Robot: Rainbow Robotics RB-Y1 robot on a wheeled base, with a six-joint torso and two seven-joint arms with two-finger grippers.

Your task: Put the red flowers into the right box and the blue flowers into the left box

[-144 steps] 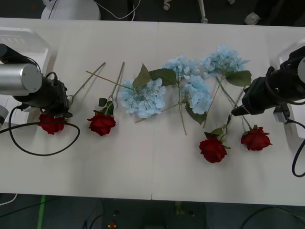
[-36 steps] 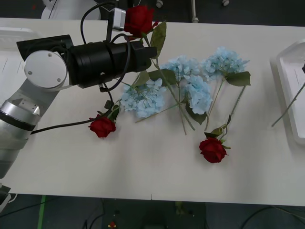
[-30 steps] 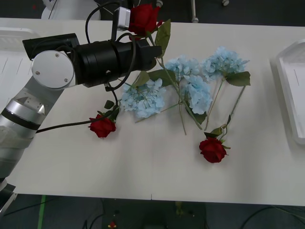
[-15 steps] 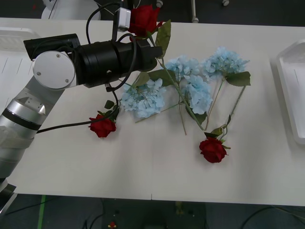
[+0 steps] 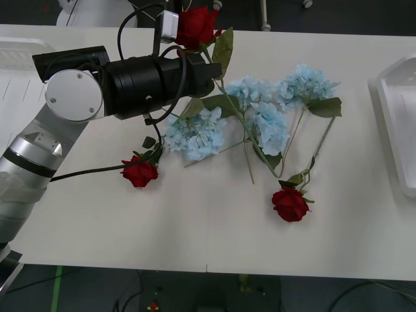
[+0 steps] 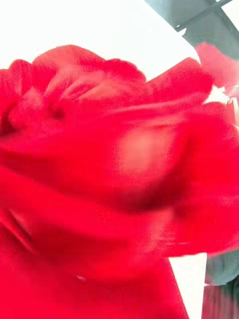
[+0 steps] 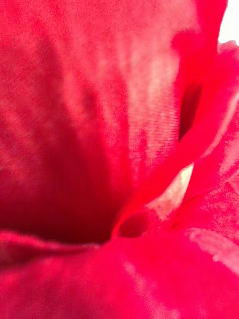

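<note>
Left end effector (image 5: 207,70), raised above the tabletop (image 5: 195,221), carries a red rose (image 5: 195,26); fingers are shut on its stem. Blue flowers (image 5: 250,117) lie just below it, right box (image 5: 390,130) far beyond. Risk: the dangling stem may snag them.

Pale-blue fluffy hydrangea heads (image 5: 250,117) are lying mid-table; white plastic tray (image 5: 395,123) is sitting at three o'clock; deep-red roses (image 5: 290,203) at six.

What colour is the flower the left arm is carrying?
Deep red: a rose raised at the left gripper, clearest in the front view.
</note>
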